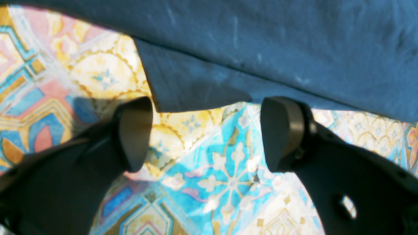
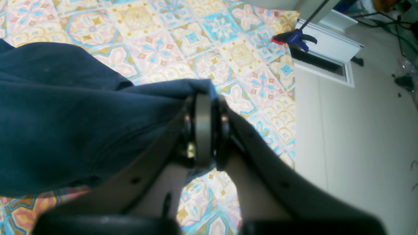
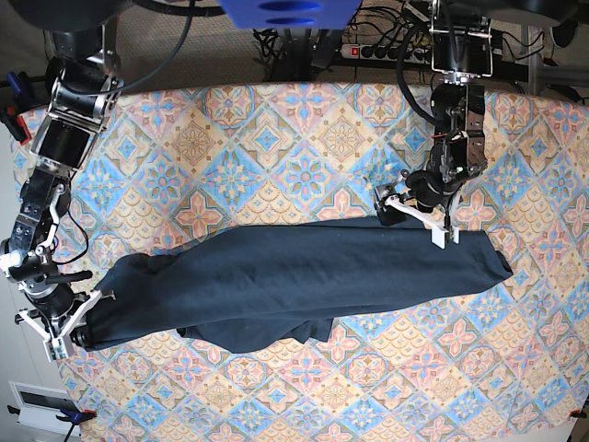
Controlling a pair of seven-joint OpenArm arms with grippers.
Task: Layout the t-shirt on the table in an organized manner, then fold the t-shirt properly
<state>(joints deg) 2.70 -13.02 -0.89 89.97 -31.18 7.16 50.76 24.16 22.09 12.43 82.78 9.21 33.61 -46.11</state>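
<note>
**Shirt stretched across the patterned table, one end pinched**

Nearest the base camera, at the lower left, the right gripper [image 3: 75, 333] has its jaws pressed together on a bunched end of the t-shirt [image 3: 294, 276]; its wrist view shows dark fabric wrapped over the fingertips [image 2: 203, 130]. From there the navy shirt runs in a long band across the middle of the table [image 3: 276, 138], with a rumpled fold sagging along its near edge and its far end lying flat toward the right side. Near the shirt's upper edge, right of centre, the left gripper [image 3: 419, 214] has its jaws spread wide, holding nothing. Its wrist view shows a cloth corner just beyond the open pads [image 1: 135, 130].
</note>
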